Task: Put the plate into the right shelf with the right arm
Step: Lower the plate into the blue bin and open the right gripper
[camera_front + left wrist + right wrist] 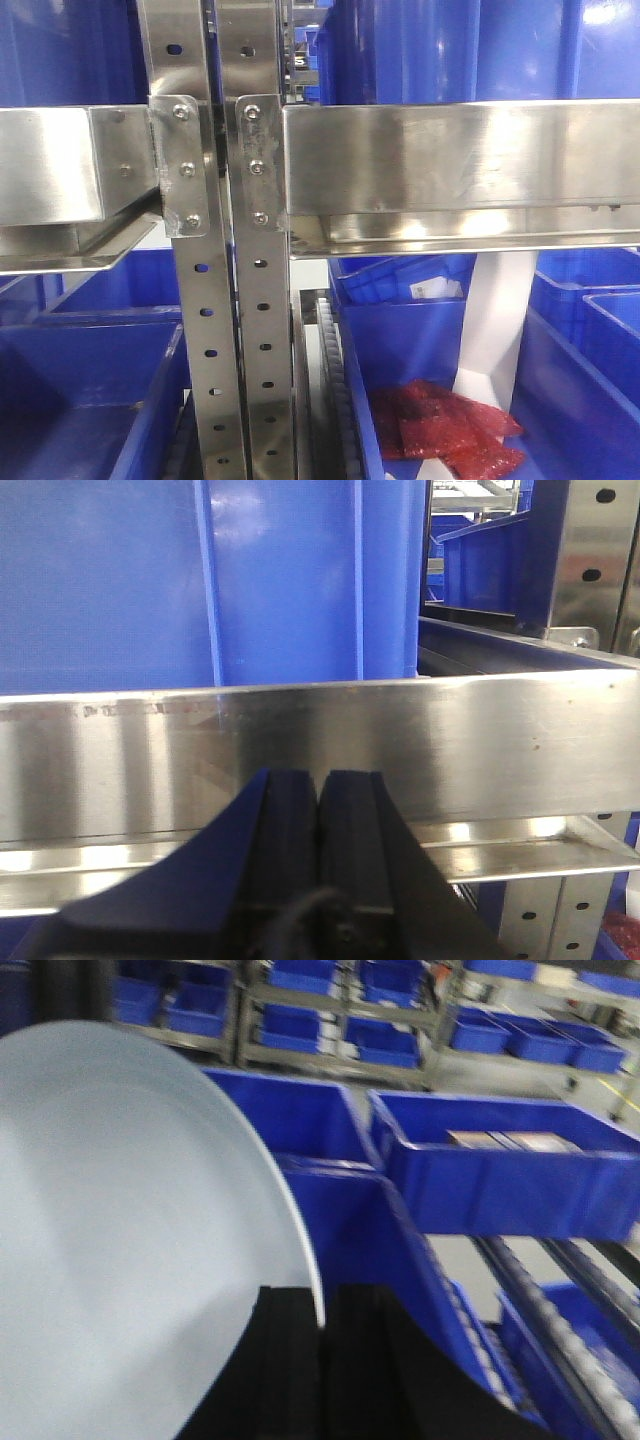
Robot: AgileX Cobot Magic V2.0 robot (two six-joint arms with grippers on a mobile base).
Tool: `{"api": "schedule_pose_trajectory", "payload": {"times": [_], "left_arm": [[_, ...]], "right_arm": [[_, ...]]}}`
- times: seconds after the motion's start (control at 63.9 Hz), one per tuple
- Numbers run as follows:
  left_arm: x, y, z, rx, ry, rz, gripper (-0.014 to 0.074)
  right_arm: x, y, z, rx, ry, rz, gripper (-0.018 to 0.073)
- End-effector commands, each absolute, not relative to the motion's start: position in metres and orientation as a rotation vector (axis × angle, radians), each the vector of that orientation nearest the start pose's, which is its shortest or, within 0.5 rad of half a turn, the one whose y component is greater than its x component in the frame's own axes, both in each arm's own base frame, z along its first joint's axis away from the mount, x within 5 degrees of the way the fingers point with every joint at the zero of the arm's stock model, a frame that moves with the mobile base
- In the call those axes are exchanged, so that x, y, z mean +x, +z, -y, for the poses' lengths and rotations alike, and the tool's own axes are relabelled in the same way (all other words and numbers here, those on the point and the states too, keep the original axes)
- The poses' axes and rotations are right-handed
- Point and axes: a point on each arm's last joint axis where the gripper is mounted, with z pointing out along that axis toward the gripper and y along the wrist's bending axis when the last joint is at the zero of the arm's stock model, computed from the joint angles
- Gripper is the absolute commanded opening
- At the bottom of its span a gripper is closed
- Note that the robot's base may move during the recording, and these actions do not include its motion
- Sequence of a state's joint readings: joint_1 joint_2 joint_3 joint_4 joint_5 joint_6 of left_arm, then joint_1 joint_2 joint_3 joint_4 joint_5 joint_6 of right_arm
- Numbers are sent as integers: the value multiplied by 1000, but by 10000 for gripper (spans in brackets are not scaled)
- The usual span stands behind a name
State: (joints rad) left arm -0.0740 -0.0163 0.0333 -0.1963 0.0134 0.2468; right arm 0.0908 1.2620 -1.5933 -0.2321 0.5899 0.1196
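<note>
The plate (120, 1240), round, pale white and smooth, fills the left half of the right wrist view. My right gripper (322, 1305) is shut on the plate's rim, which runs edge-on between the two black fingers. The plate hangs above blue bins. The right shelf (450, 160) shows in the front view as shiny steel beams bolted to perforated uprights. My left gripper (320, 780) is shut with nothing in it, its tips close in front of a steel beam (450, 740).
Large blue bins (500, 1180) stand in rows on the racking, and a roller track (560, 1350) runs at the lower right. A lower bin holds red packets (450, 430). A white strip (495, 330) hangs below the beam; what it is I cannot tell.
</note>
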Motion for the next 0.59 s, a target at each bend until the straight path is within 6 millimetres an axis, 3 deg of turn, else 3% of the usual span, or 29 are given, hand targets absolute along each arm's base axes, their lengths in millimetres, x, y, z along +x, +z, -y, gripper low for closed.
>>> {"api": "schedule_pose_trajectory", "payload": {"times": [0.0,0.219,0.423,0.501,0.579], "left_arm": [[55,208,3,73,-12,-1421,-47],[55,208,3,73,-12,-1421,-47],[55,208,3,73,-12,-1421,-47],[55,208,3,73,-12,-1421,-47],[55,208,3,73,-12,-1421,-47]], "right_arm": [[272,527,-1,-34,-144,-1584,64],[332,492,2,-54,-145,-1604,64],[365,464,0,-69,-139,-1654,73],[369,458,0,-68,-141,-1678,127],[369,457,0,-64,-138,-1686,247]]}}
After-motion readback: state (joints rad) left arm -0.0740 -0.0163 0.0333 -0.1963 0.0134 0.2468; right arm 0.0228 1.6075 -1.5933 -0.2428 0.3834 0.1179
